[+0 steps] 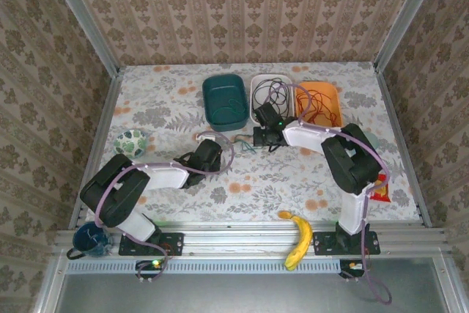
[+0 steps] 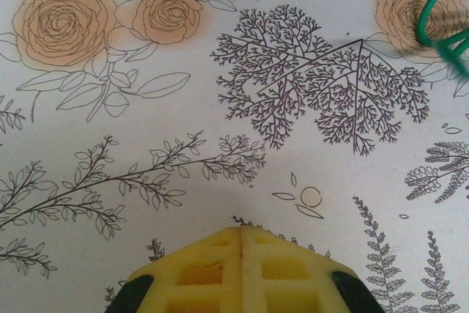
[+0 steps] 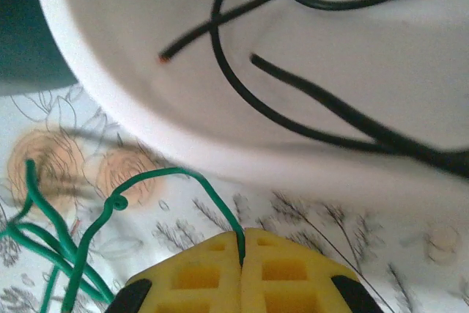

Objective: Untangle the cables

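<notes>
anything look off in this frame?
Green cable lies loose on the table beside the white bin, pinched in the right gripper; black cable sits in that bin, red cable in the orange bin. Banana lies across the front rail, off the table surface.

Smooth green cable [image 3: 176, 171], glossy white plastic bin [image 3: 146, 108], matt floral tablecloth [image 2: 66, 130]

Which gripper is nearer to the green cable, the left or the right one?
Right. The right gripper is shut on the green cable. The left gripper is shut and empty, with the cable lying apart from it.
</notes>
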`<state>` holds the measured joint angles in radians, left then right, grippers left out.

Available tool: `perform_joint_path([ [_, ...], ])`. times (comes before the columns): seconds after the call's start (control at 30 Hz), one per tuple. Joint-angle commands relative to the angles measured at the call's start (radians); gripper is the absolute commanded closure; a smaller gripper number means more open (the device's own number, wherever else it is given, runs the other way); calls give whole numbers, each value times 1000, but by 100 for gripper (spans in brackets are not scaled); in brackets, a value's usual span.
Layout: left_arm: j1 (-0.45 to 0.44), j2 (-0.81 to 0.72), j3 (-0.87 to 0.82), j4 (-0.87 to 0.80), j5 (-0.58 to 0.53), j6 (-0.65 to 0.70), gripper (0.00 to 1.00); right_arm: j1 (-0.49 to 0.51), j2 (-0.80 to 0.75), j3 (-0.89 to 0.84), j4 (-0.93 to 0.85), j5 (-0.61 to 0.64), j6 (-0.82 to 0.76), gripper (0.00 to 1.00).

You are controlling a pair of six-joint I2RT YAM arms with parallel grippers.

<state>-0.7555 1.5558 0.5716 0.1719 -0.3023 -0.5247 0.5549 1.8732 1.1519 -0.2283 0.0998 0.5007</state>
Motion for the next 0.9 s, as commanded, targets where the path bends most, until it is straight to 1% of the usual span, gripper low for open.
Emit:
perform_joint_path([
  [0.0, 19, -3, -13, -25, 25, -26, 100, 7, -122, -80, 27, 64, 12, 100],
  [0.07, 25, -12, -16, 4, 58, -11, 100, 6, -175, -127, 48, 62, 13, 100],
  [0.13, 30, -32, -30, 65, 123, 19, 99, 7, -218, -164, 68, 54, 9, 99],
  [0.23, 45, -70, -53, 179, 256, 46, 72, 7, -242, -187, 65, 45, 8, 100],
  [0.3, 66, -80, -52, 236, 361, 60, 56, 7, -241, -195, 68, 31, 11, 99],
  [0.4, 71, -63, -12, 256, 473, 86, 46, 6, -232, -198, 80, 7, 21, 99],
  [0.47, 66, -30, 25, 247, 521, 105, 42, 7, -225, -198, 89, 0, 33, 100],
  [0.53, 59, 9, 54, 237, 524, 117, 40, 7, -220, -198, 90, -3, 43, 100],
  [0.63, 57, 72, 76, 265, 532, 118, 40, 7, -227, -201, 92, -11, 47, 100],
  [0.77, 55, 152, 127, 258, 513, 143, 42, 7, -249, -208, 90, -21, 47, 100],
  [0.87, 56, 197, 161, 246, 472, 156, 44, 6, -269, -219, 97, -40, 45, 100],
])
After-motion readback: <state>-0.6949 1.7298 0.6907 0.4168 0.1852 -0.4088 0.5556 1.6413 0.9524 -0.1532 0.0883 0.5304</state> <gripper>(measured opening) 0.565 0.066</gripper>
